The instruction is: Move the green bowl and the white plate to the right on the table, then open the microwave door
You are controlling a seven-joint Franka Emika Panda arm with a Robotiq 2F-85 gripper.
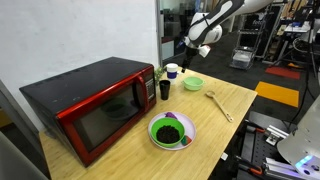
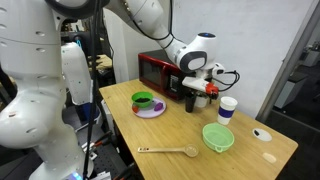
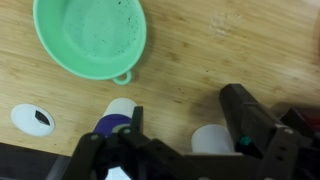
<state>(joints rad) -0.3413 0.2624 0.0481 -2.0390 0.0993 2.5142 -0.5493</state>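
Fingers spread wide, holding nothing, above the cups beside the green bowl on the table: bowl probably done. White plate and the shut microwave door look left to do.

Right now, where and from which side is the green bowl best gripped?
Take the bowl by its rim from above, one jaw inside, one outside: it stands upright, mouth up, on the table and looks too wide to span.
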